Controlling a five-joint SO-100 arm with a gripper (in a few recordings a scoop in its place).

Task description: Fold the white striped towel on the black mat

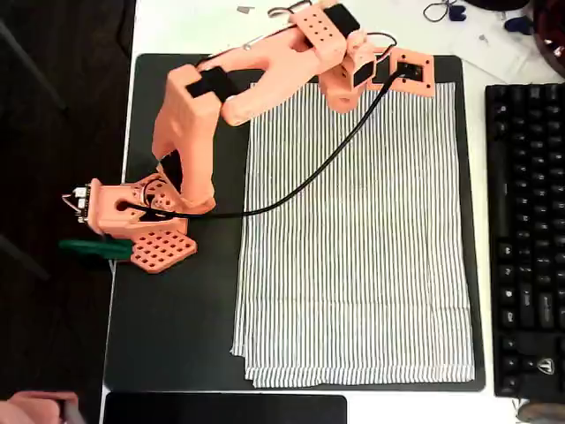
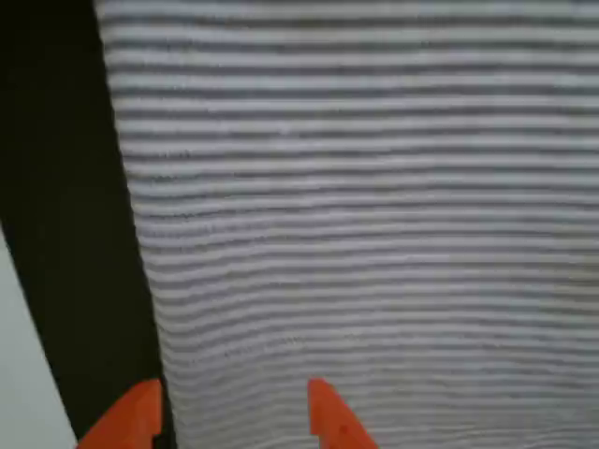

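While my fingers (image 2: 329,416) stand apart, the white striped towel (image 2: 374,215) lies flat beneath and ahead of them, its edge between my fingertips, on the black mat (image 2: 65,187).

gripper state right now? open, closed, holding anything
Gripper: open, fingers spread apart over the edge of the white striped towel, holding nothing.

In the overhead view the arm (image 1: 265,62) covers the white striped towel's (image 1: 362,247) far edge. The keyboard (image 1: 525,238) is cut off at right. The wrist view is blurred; the jaws run off its bottom.
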